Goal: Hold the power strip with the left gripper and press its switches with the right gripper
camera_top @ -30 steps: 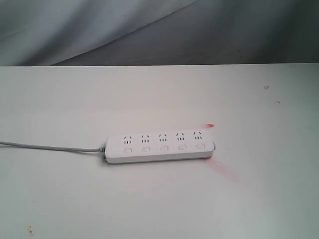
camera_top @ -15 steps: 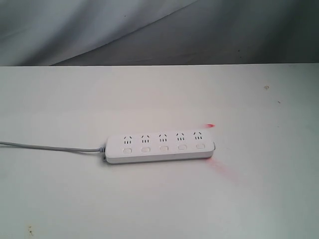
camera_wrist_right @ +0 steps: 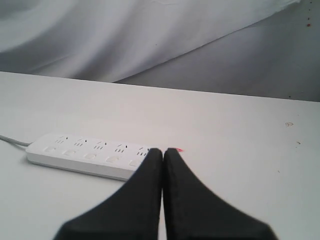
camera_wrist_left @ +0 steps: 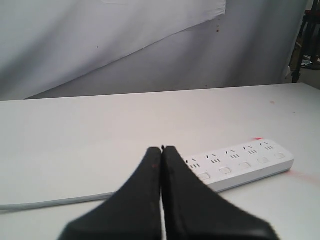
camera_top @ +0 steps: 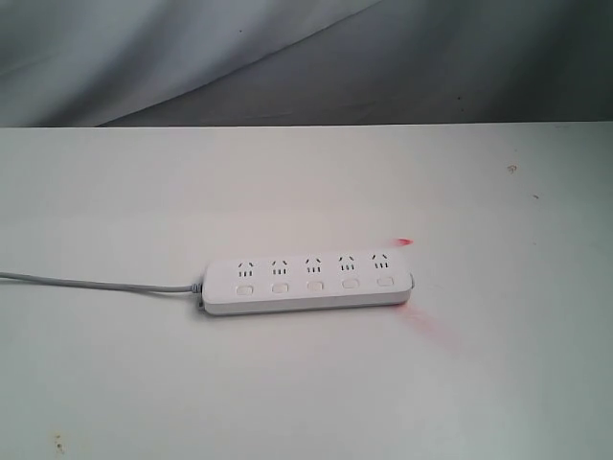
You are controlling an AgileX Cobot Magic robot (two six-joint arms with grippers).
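Observation:
The white power strip (camera_top: pixel 306 284) lies flat on the white table, its grey cord (camera_top: pixel 96 284) running off to the left. Its row of small switches (camera_top: pixel 314 285) sits below the outlets, facing the near side. Neither arm shows in the exterior view. In the left wrist view my left gripper (camera_wrist_left: pixel 162 149) is shut and empty, well short of the power strip (camera_wrist_left: pixel 240 164). The right wrist view has my right gripper (camera_wrist_right: pixel 163 150) shut with nothing in it, its black fingers covering one end of the power strip (camera_wrist_right: pixel 85 155).
A red glow (camera_top: pixel 426 329) marks the table at the strip's right end, with a small red spot (camera_top: pixel 404 241) behind it. Grey cloth (camera_top: pixel 287 57) hangs behind the table's far edge. A small dark mark (camera_top: pixel 511 169) dots the table at the right.

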